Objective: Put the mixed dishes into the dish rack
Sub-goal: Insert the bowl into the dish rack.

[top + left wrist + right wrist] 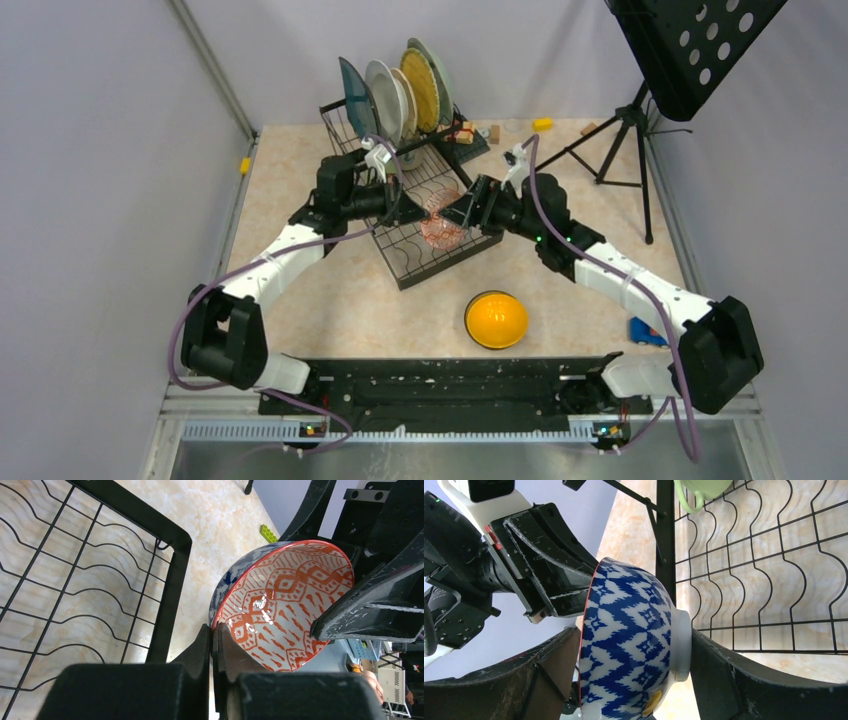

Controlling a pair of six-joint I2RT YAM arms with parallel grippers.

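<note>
1. The red-patterned bowl (441, 226) is in the air, tipped on its side, over the near right edge of the dish rack (175, 570) tray.
2. Only the left claw holds it. The left gripper (212, 650) pinches the rim with its fingers almost together. The right gripper (633, 647) is spread wide around it, mouth to foot.
3. Looks like a hand-off to me, so one claw should let go fully before the other moves, or they'll twist it.
4. Then go down slowly into a gap between the wavy dividers, clear of the light-green mug (701, 489).
5. The yellow-orange bowl (496, 318) sits upright on the table, not loaded yet.
</note>
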